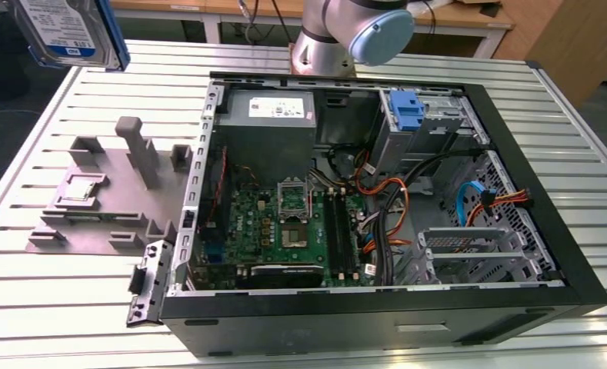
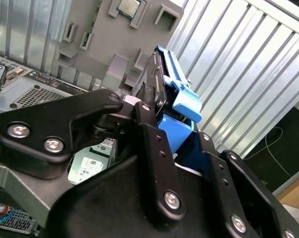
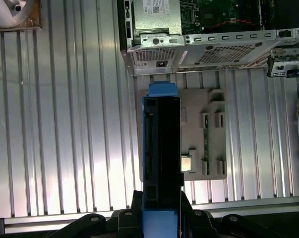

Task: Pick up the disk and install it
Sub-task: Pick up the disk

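- Gripper (image 2: 175, 133): jaws closed against both faces of the disk (image 2: 170, 82), clamping its blue carrier edge-on.
- Disk: raised clear of the slatted table (image 1: 36, 307), at the exterior view's far left, above the grey fixture (image 1: 108, 196).
- Open computer case (image 1: 580, 284): to the exterior view's right of the fixture.

The exterior view's top edge cuts off the disk (image 1: 67, 31) and the arm (image 1: 349, 34). In the first wrist view the end effector (image 3: 161, 208) hides one end of the disk, which covers part of the grey tray (image 3: 209, 144).
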Controlling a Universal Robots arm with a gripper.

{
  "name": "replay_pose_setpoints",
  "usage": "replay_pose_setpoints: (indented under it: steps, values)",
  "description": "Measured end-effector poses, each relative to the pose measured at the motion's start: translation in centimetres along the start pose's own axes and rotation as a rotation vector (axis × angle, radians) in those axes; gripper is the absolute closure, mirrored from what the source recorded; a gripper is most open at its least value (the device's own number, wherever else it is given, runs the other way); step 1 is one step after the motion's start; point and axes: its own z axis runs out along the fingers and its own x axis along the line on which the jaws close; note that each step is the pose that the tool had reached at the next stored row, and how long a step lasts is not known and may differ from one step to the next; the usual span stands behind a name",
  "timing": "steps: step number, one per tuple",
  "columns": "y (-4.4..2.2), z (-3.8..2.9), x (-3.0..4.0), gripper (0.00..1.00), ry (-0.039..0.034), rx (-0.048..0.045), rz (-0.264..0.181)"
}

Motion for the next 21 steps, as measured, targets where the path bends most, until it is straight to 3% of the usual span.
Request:
replay_pose_setpoints:
  steps: [11, 17, 21]
  values:
    - [0.58, 0.02, 0.05, 0.63, -0.001, 0.0107, 0.0]
    - [0.61, 0.02, 0.04, 0.63, -0.0013, 0.0108, 0.0]
    - [0.68, 0.02, -0.07, 0.63, -0.0051, 0.0105, 0.0]
